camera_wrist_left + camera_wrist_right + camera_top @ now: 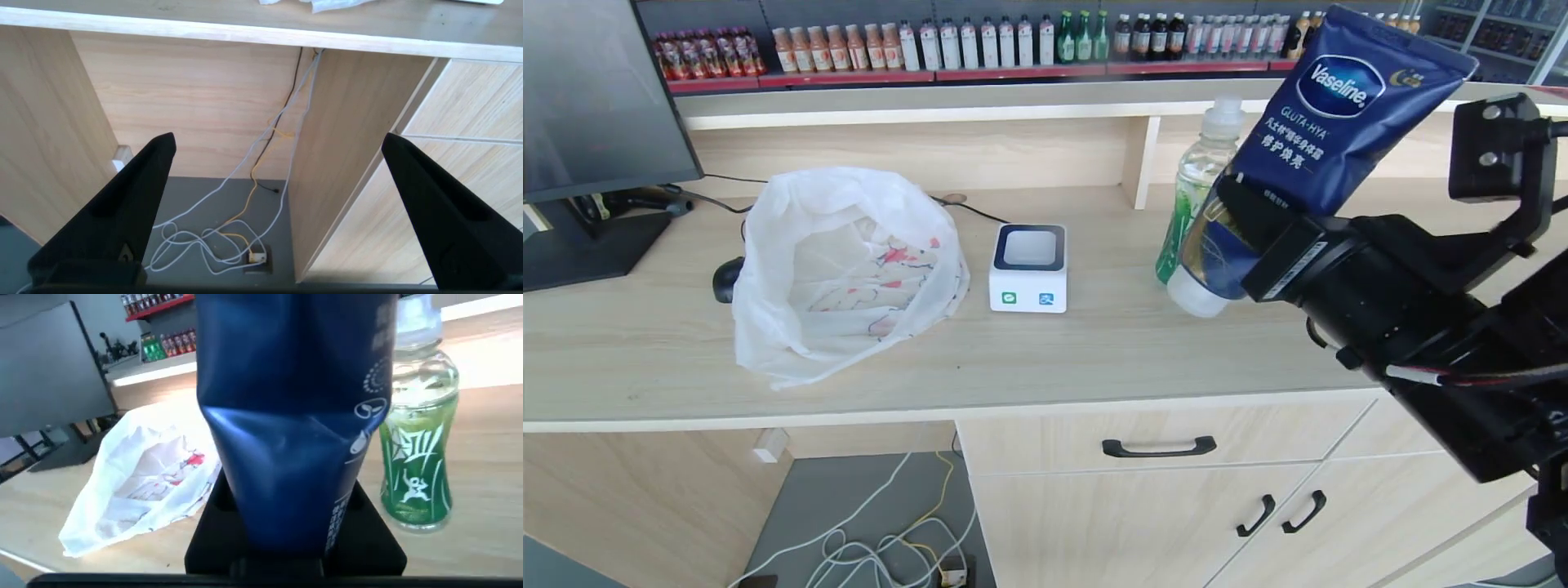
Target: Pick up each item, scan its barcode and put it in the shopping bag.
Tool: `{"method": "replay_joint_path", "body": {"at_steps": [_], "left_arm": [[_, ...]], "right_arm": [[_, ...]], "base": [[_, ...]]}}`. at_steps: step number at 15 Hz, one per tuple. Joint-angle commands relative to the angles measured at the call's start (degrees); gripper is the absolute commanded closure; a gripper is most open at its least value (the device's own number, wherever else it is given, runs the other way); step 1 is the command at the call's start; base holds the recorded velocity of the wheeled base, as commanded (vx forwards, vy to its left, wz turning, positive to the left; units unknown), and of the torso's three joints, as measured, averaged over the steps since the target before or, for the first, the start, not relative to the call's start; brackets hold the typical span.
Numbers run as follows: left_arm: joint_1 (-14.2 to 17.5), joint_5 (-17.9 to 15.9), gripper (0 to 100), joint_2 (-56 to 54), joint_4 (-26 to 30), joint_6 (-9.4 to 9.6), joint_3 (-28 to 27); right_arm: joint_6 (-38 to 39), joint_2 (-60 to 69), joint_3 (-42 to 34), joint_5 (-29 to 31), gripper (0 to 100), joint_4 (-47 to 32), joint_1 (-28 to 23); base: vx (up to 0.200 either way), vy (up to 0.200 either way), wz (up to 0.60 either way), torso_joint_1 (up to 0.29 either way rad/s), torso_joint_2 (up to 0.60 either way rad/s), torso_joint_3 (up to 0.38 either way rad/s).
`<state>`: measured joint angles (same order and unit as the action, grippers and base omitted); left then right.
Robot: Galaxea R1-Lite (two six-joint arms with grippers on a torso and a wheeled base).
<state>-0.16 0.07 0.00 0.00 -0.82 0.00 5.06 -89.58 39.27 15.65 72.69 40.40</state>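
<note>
Scan step in hand. Right gripper (1245, 233): fingers clamped on blue tube (1339, 122), raised right of scanner (1029, 268). Left gripper (278, 155): fingers apart. Next, likely: swing tube leftward, barcode facing scanner window. Shopping bag (841, 269) lies open left of scanner.

The lotion tube (1327, 114) is dark blue with white writing and a white cap. At its 9 o'clock, the bottle (1196, 175) is clear with a green label. The shopping bag (841, 269) is white with red marks. At its 3 o'clock, the scanner (1029, 269) is white with a dark-rimmed top. The counter (1094, 351) is pale wood.
</note>
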Motion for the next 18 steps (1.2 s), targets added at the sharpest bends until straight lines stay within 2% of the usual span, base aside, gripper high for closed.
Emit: {"method": "replay_joint_path", "body": {"at_steps": [1,4,6,13,18], "left_arm": [[0.0,0.0,0,0.1,0.0,0.03,0.0],[0.0,0.0,0,0.1,0.0,-0.06,0.0],[0.0,0.0,0,0.1,0.0,-0.15,0.0],[0.0,0.0,0,0.1,0.0,-0.24,0.0],[0.0,0.1,0,0.1,0.1,-0.33,0.0]], "right_arm": [[-3.5,1.7,-0.2,-0.1,100,0.8,-4.4],[-7.9,3.3,-1.9,-0.1,100,5.0,-4.4],[-8.0,3.3,-1.5,-0.5,100,5.7,-5.6],[-8.0,0.7,-1.5,-3.3,100,7.4,-9.7],[-8.0,0.7,-1.8,-3.3,100,7.6,-9.8]], "base": [[0.000,0.000,0.00,0.000,0.00,0.000],[0.000,0.000,0.00,0.000,0.00,0.000],[0.000,0.000,0.00,0.000,0.00,0.000],[0.000,0.200,0.00,0.006,0.00,0.004],[0.000,0.200,0.00,-0.001,0.00,0.001]]}}
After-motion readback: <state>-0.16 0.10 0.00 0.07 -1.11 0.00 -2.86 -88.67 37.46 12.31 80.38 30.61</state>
